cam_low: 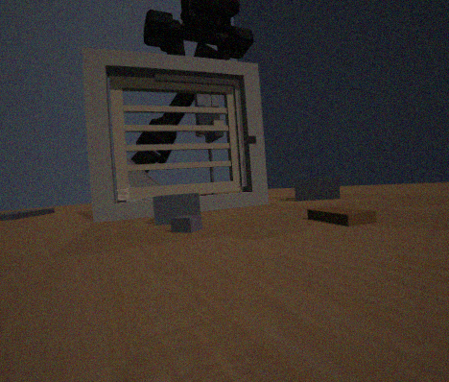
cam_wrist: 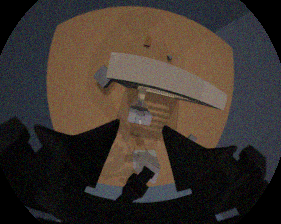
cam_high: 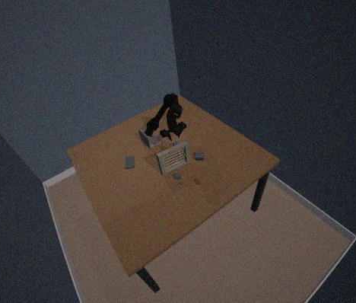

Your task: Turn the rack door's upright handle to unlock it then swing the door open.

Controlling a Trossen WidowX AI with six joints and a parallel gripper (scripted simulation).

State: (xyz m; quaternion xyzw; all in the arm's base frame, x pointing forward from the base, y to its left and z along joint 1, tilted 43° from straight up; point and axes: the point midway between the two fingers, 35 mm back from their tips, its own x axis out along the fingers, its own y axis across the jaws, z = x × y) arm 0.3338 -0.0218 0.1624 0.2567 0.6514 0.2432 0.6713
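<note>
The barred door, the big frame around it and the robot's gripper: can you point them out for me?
barred door (cam_low: 178,146): outside view, on a middle bar.
big frame (cam_low: 99,144) (cam_wrist: 161,76): outside view, left post; wrist view, top.
gripper (cam_wrist: 141,125): wrist view, midway between the open fingertips.
</note>
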